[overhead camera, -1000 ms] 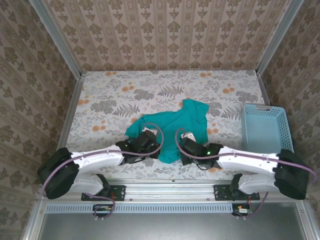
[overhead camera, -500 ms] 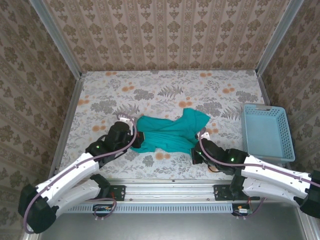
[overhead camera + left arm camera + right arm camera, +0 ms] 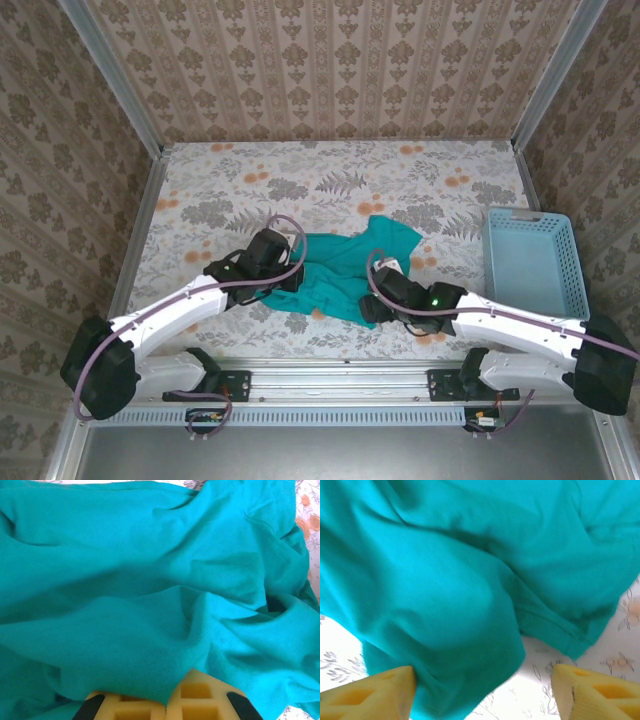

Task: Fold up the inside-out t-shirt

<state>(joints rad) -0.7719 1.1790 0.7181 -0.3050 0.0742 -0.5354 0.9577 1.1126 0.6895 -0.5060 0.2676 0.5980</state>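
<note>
The teal-green inside-out t-shirt (image 3: 345, 262) lies bunched and creased on the flowered table, near its front middle. My left gripper (image 3: 290, 277) is at the shirt's left edge. In the left wrist view its yellow pads (image 3: 200, 700) are pressed together, with a fold of the shirt (image 3: 150, 580) pinched between them. My right gripper (image 3: 372, 305) is at the shirt's near right edge. In the right wrist view its fingers stand wide apart, and the loose shirt (image 3: 470, 555) hangs between them, touching the left finger (image 3: 375, 690). The tag is hidden.
A light-blue slotted basket (image 3: 530, 262) stands at the right edge of the table (image 3: 230, 190). Metal rails and papered walls close in the left, right and far sides. Bare tabletop lies to the left of the shirt and behind it.
The right gripper has opened and let go of the shirt, then moved left. The left arm swung inward to the right with its fold, so the shirt went from stretched to bunched.
</note>
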